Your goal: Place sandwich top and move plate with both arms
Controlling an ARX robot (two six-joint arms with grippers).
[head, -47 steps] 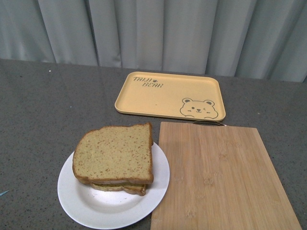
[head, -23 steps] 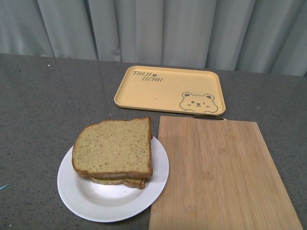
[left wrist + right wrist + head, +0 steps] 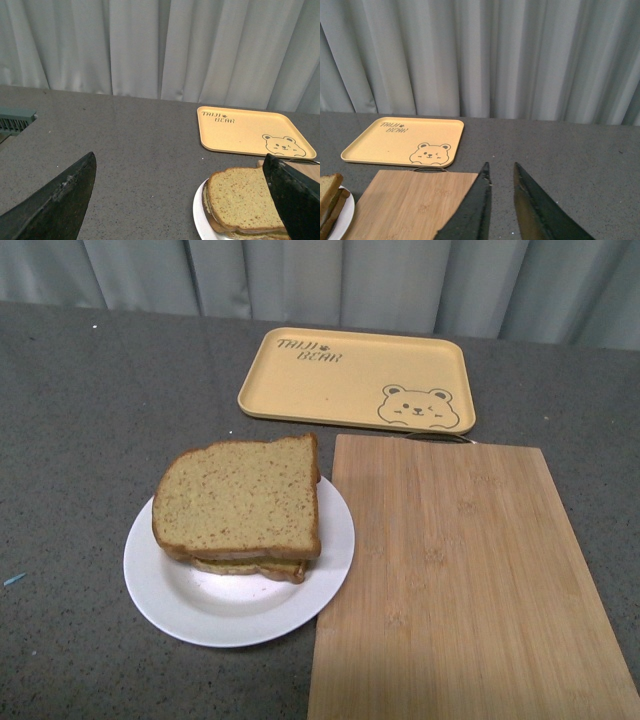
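Note:
The sandwich top, a brown speckled bread slice, lies on the stacked sandwich on the white plate at the front left of the table. Neither arm shows in the front view. In the left wrist view my left gripper is open and empty, its jaws wide apart, with the sandwich top and the plate near one finger. In the right wrist view my right gripper is partly open and empty above the grey table, beside the board; the plate's edge shows at the side.
A bamboo cutting board lies right of the plate, touching its rim. A yellow bear tray sits behind both. The table is grey; a curtain hangs behind it. A greenish vent-like object shows in the left wrist view.
The front view has tilted down: the plate, board and tray show higher in the frame and less curtain is seen. The sandwich and plate keep their place on the table.

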